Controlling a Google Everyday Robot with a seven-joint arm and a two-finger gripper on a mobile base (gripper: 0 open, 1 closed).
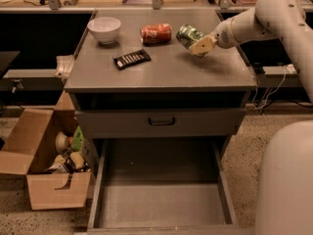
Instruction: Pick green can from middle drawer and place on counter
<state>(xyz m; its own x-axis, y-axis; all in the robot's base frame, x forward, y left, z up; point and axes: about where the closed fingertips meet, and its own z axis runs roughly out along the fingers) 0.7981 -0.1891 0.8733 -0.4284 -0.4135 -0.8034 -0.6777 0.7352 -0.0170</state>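
The green can is tilted in my gripper, which is shut on it just above the counter, at its back right, right of the red-orange can. My white arm reaches in from the right. The middle drawer stands pulled out below the cabinet, its grey floor bare.
On the counter stand a white bowl at the back left and a dark flat packet near the middle. A shut drawer front with a black handle sits above the open drawer. An open cardboard box with clutter stands on the floor at left.
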